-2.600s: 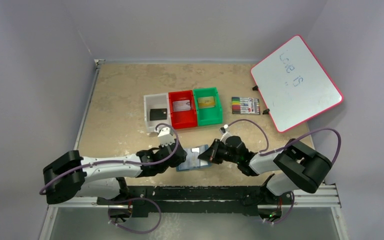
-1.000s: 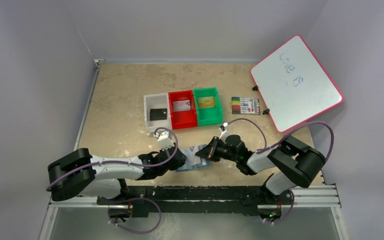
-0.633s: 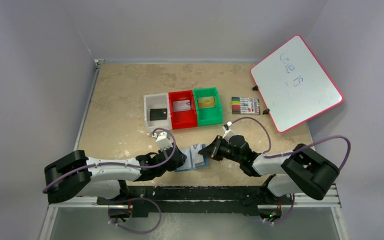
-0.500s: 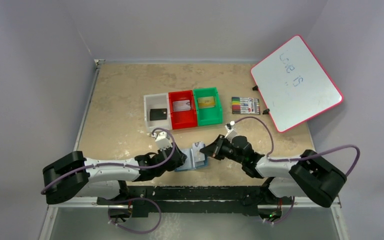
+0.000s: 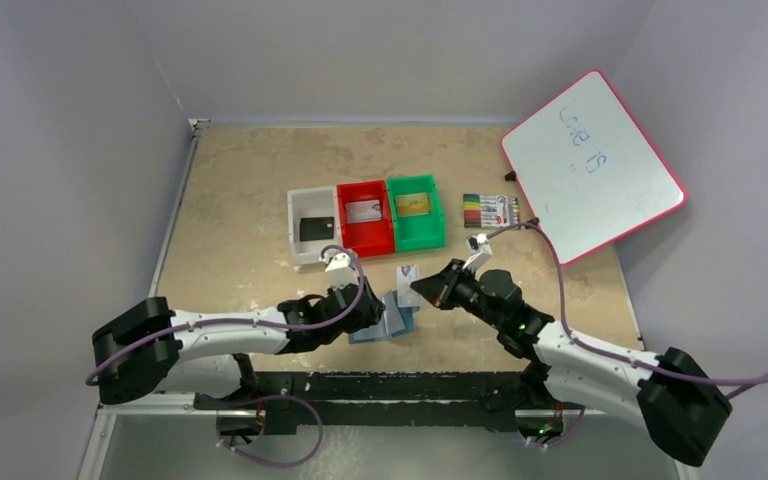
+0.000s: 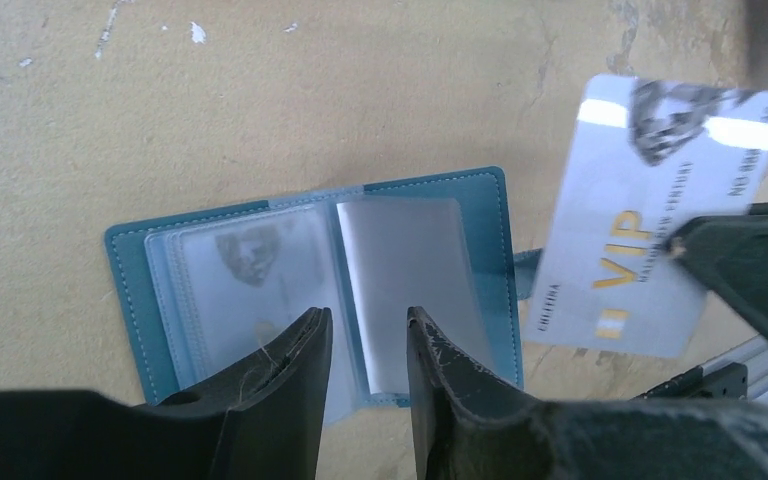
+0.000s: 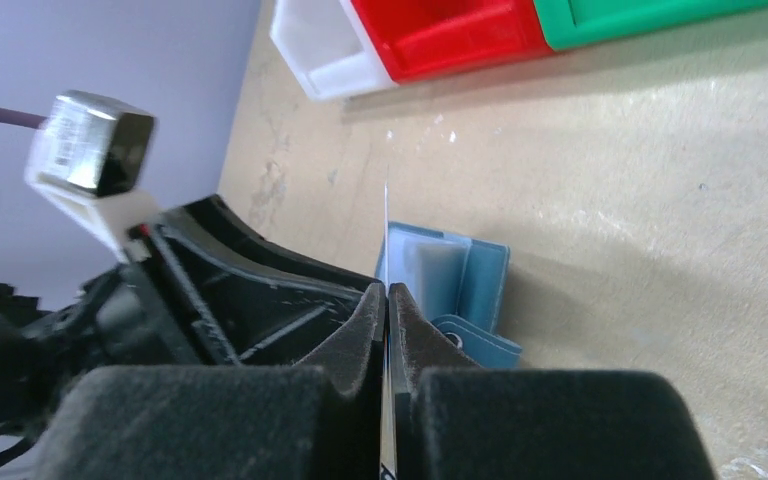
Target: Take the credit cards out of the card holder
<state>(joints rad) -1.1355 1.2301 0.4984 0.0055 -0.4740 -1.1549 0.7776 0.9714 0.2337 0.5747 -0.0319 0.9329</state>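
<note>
The teal card holder [image 5: 393, 322] lies open on the table near the front, its pale clear pockets up; it also shows in the left wrist view [image 6: 260, 270] and the right wrist view [image 7: 460, 275]. My left gripper [image 5: 374, 310] is open, its fingers [image 6: 295, 365] spread over the holder's near edge with nothing between them. My right gripper [image 5: 428, 288] is shut on a silver-grey credit card [image 5: 407, 275] with gold "VIP" lettering [image 6: 645, 255]. It holds the card clear of the holder, to its right. The card shows edge-on between the right fingers [image 7: 387, 240].
Three bins stand side by side behind: white [image 5: 294, 225] with a black card [image 5: 316, 229], red [image 5: 344, 222] with a silver card [image 5: 364, 212], green [image 5: 440, 222] with a gold card [image 5: 413, 204]. A pack of markers [image 5: 491, 211] and a tilted whiteboard [image 5: 590, 165] are at the right.
My right gripper has drawn the silver card out of the holder and lifted it back and to the right. My left gripper has stayed at the holder, which has shifted slightly.
</note>
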